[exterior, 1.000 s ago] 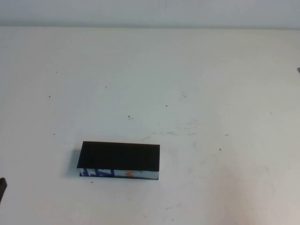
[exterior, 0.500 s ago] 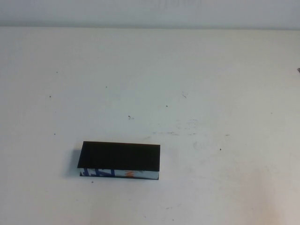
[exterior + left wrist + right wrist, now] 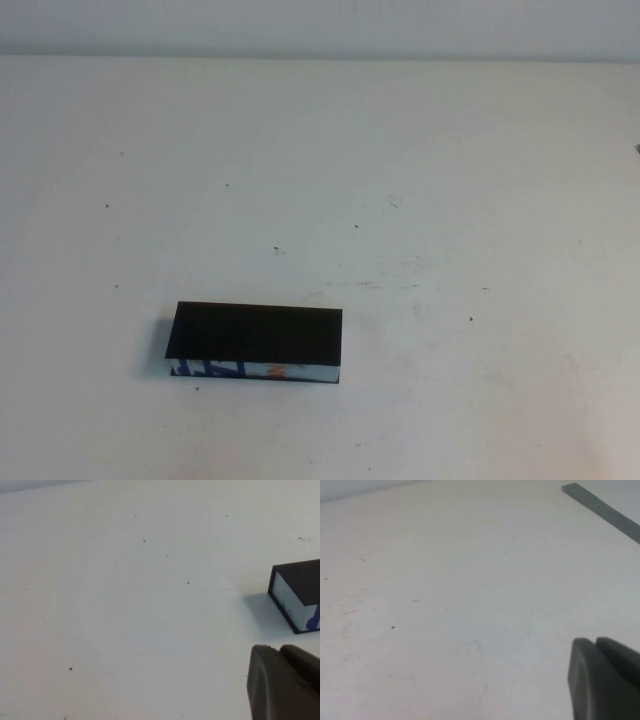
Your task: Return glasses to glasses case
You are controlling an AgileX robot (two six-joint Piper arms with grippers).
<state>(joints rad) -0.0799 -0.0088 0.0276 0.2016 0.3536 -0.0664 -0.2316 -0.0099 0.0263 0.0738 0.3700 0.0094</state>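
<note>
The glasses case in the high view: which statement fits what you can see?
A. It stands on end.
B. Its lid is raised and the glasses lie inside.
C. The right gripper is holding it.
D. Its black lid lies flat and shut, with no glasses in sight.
D: the glasses case lies flat on the table with its black lid down; neither the left gripper nor the right gripper touches it.
</note>
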